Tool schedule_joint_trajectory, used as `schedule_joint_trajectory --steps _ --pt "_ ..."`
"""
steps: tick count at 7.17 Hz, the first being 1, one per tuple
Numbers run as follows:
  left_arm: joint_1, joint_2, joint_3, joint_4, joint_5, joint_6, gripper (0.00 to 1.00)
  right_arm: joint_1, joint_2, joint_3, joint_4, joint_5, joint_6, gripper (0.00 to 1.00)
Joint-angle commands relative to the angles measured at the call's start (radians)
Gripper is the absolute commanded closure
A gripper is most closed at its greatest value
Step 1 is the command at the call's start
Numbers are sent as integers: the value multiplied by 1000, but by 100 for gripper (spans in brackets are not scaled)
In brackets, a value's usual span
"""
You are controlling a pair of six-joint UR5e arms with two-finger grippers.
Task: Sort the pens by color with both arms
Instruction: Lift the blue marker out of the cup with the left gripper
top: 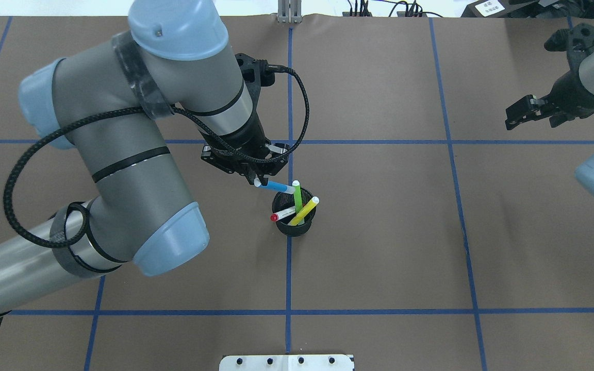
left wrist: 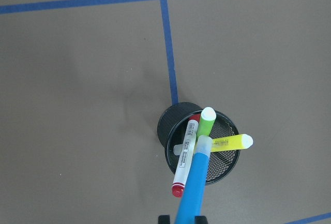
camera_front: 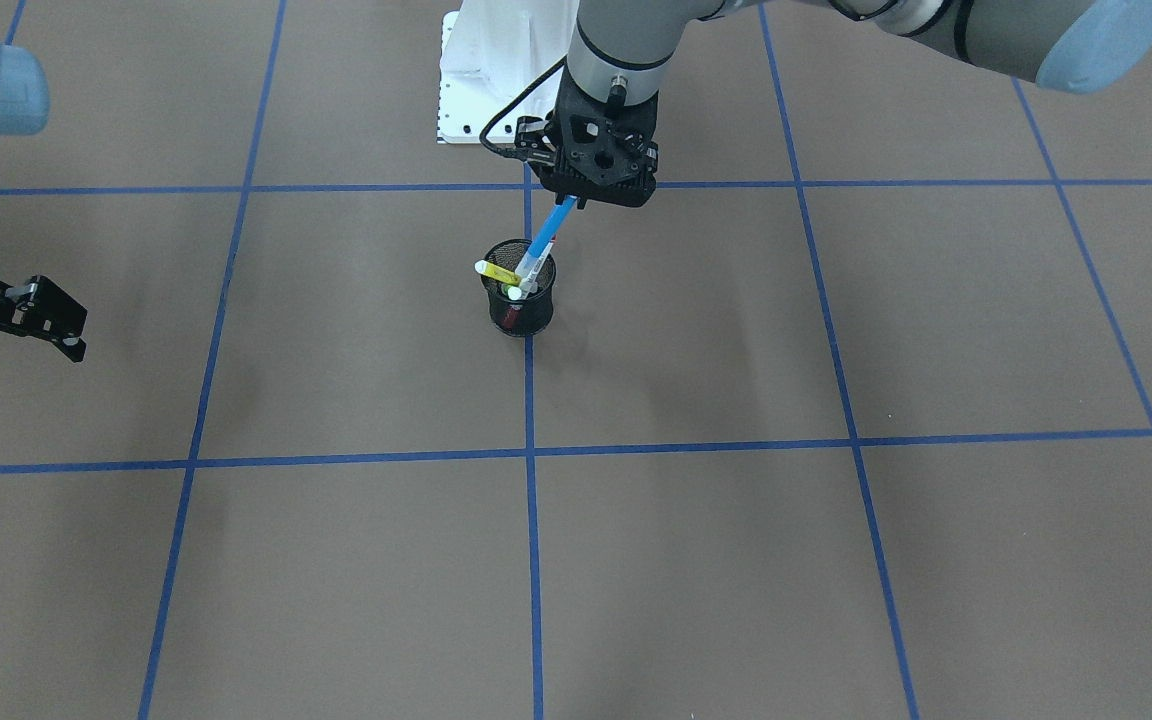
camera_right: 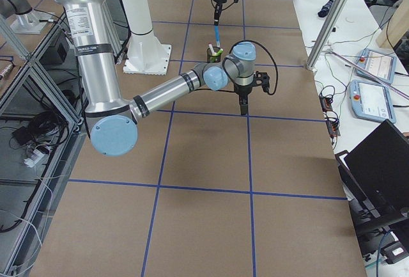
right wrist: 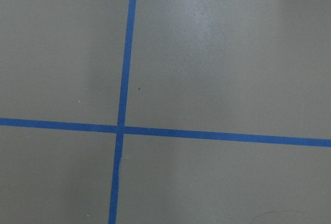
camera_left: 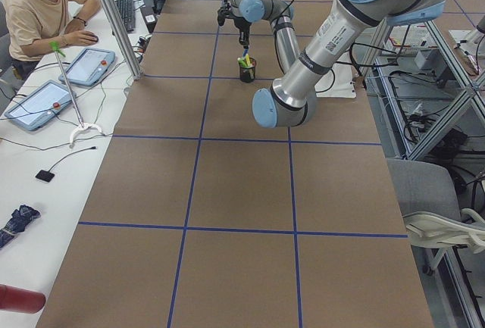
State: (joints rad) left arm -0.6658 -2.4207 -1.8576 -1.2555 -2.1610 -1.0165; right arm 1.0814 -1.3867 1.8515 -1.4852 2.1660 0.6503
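Brightness: bright, even, diffuse light from overhead in every view.
Shadows: faint and soft-edged; the mesh cup throws a pale smudge toward 10 o'clock, and weak grey blotches lie on the table.
Glare: mild sheen at 1 o'clock in the right wrist view.
Focus: blue pen softens at 6 o'clock, near the lens.

The brown desk is ruled into squares by blue tape lines. A black mesh cup stands upright on the central line, just above mid-frame; a white pedestal base sits at top centre
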Motion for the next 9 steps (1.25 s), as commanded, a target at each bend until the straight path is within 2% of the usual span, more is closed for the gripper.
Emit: schedule_joint_trajectory --steps 1,2,5,7,9 --pt "-49 0 -40 -1 1 -20 100 0 0 0 2 0 0 0" --pt "-55 0 -44 -22 12 -96 100 0 0 -2 2 0 -1 0" --pt "-57 -1 17 -227 133 -324 100 0 3 0 2 2 -5 0" --pt "-54 -32 139 -370 269 -469 100 0 5 -5 2 5 -15 0" --pt "-25 -145 330 -415 416 -559 100 0 6 -5 2 8 -20 0"
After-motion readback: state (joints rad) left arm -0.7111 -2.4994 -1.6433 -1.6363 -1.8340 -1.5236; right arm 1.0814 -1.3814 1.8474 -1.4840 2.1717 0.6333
